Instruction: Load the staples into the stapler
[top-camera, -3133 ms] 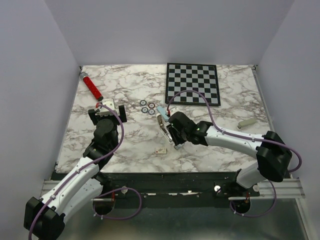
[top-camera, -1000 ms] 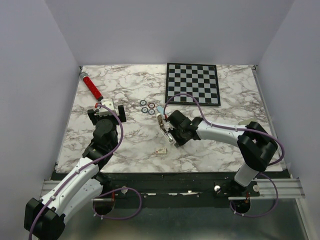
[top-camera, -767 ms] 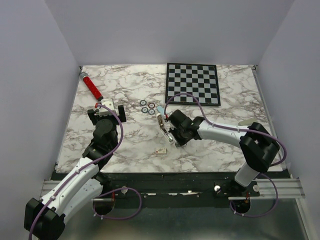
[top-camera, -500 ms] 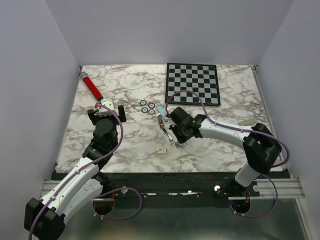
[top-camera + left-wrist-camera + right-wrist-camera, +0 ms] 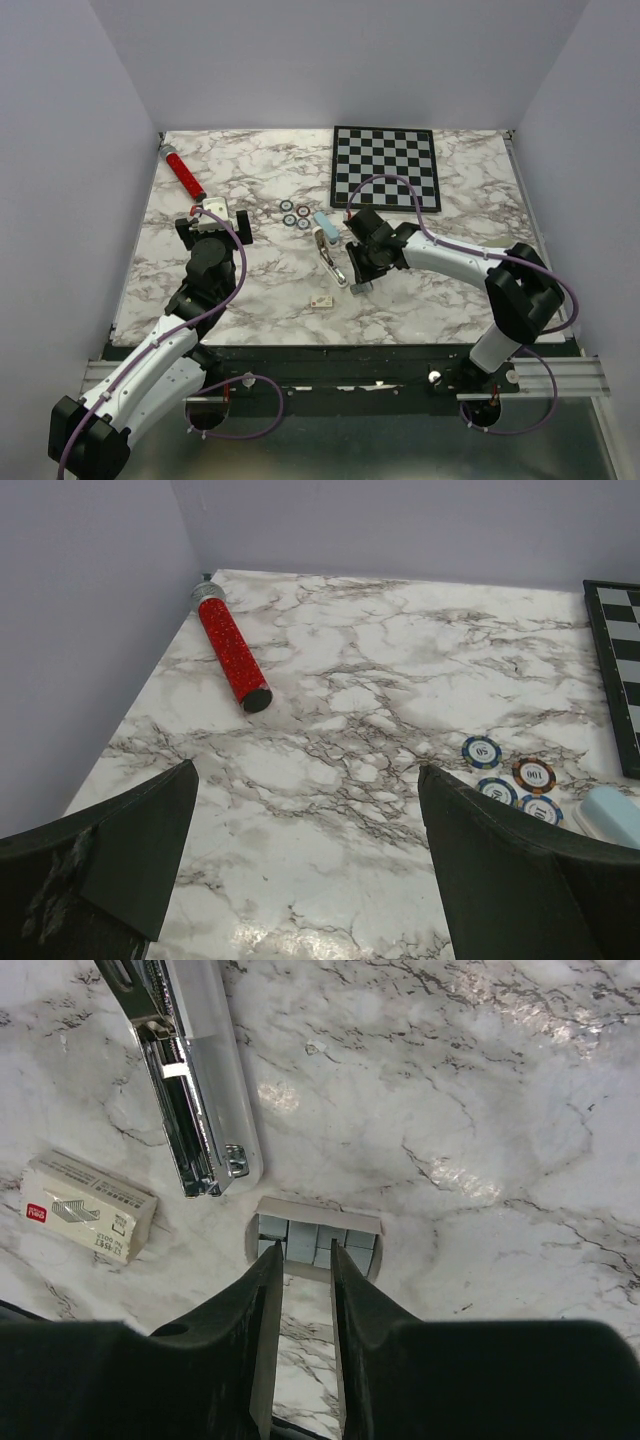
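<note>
The stapler lies open on the marble, its light blue top toward the back. In the right wrist view its white underside and metal channel lie at the upper left. Teal-grey staples lie as several strips in a small open cream tray. My right gripper hovers just at the tray's near edge, its fingers a narrow gap apart with the staples showing between them. In the top view it is at the stapler's near end. My left gripper is wide open and empty, at the left.
A small cream staple box lies left of the tray, also in the top view. Several poker chips lie beside the stapler. A red glitter tube is at the back left and a checkerboard at the back right.
My right wrist has come down a little, beside the stapler. The left arm has not moved.
</note>
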Available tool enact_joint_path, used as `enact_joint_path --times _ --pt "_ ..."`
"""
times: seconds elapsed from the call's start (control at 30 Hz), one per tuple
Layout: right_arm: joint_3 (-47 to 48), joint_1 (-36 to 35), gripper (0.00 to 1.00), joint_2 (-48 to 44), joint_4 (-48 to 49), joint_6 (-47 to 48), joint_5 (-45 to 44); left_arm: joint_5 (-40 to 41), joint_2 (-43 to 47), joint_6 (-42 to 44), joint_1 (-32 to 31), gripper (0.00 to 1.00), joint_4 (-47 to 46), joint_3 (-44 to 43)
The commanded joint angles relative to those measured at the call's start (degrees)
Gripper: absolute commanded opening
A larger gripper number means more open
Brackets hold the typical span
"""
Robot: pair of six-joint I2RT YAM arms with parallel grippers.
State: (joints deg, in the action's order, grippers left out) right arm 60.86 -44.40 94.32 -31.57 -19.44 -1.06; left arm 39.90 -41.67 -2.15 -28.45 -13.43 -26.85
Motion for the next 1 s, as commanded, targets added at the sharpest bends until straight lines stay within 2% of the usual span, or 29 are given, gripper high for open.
enact_joint_path --times 0.0,0.97 --pt "1.37 0.02 0.33 2.27 -0.86 -2.09 2.55 -0.88 0.54 -0.04 0.41 0.99 -0.02 -0.83" --pt "3.39 0.02 0.32 7.80 -2.53 -1.74 3.97 -0.79 0.71 0.22 0.67 0.99 -0.02 -0.92"
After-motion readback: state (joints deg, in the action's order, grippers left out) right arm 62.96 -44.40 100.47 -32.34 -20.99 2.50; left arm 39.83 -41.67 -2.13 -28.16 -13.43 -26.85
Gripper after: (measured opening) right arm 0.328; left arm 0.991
